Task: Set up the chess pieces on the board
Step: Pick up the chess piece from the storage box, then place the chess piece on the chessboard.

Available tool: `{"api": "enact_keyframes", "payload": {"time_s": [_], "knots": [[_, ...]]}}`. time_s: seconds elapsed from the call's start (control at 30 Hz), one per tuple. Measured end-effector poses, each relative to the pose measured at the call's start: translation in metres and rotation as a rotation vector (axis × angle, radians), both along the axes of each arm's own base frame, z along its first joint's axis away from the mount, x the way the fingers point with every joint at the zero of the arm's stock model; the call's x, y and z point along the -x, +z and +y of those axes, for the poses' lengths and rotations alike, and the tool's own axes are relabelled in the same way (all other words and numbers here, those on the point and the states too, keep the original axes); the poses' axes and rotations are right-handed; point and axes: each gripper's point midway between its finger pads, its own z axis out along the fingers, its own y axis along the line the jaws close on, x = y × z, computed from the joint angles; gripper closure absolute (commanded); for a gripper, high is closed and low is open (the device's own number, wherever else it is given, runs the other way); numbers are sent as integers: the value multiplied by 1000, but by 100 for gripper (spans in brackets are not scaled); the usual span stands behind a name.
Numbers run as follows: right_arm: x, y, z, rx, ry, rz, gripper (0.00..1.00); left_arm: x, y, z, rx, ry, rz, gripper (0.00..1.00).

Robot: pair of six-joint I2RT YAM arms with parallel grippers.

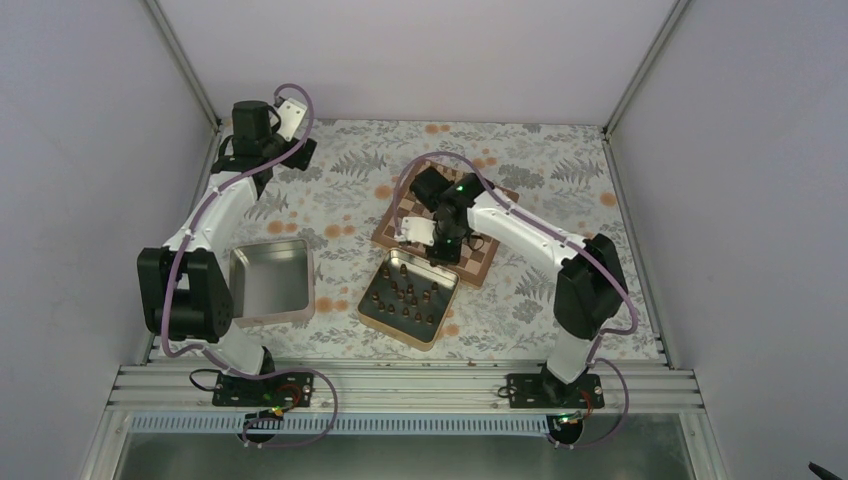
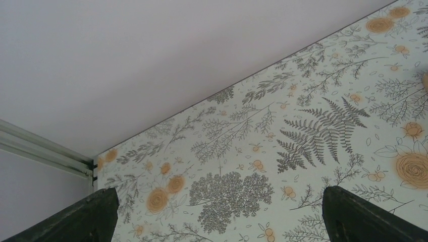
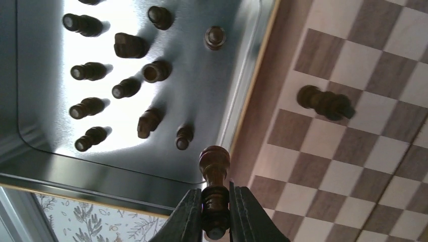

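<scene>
My right gripper [image 3: 216,212] is shut on a dark brown chess piece [image 3: 214,174], which it holds by the upper part. It hangs over the seam between a metal tin [image 3: 45,151] and the board [image 3: 353,151]. In the top view this gripper [image 1: 440,246] sits at the board's [image 1: 482,264] near edge. One dark piece [image 3: 325,102] stands on a board square. Several more dark pieces [image 3: 126,88] are in the tin [image 1: 447,308]. My left gripper [image 2: 217,222] is open over bare floral cloth at the back left, with nothing between its fingers [image 2: 75,217].
An empty square tin [image 1: 306,282] lies near the left arm's base. A floral cloth [image 1: 350,200] covers the table. Grey walls and metal frame rails close in the back and sides.
</scene>
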Motion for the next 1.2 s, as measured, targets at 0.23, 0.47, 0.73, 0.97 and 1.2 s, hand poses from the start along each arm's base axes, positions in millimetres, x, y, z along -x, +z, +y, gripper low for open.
{"api": "enact_keyframes", "payload": {"time_s": [0.23, 0.47, 0.73, 0.97, 1.2], "knots": [[-35, 3, -13, 2, -49, -31, 88, 0, 2, 2, 0, 4, -4, 0], [-67, -10, -21, 35, -67, -34, 87, 1, 4, 6, 0, 11, -8, 0], [-73, -23, -14, 55, -36, 1, 87, 1, 4, 5, -2, 7, -8, 0], [-71, -37, -14, 73, -27, 34, 87, 1, 4, 3, 2, -6, -8, 0], [-70, -43, -11, 68, -17, 51, 87, 1, 4, 2, 4, -9, -8, 0]]}}
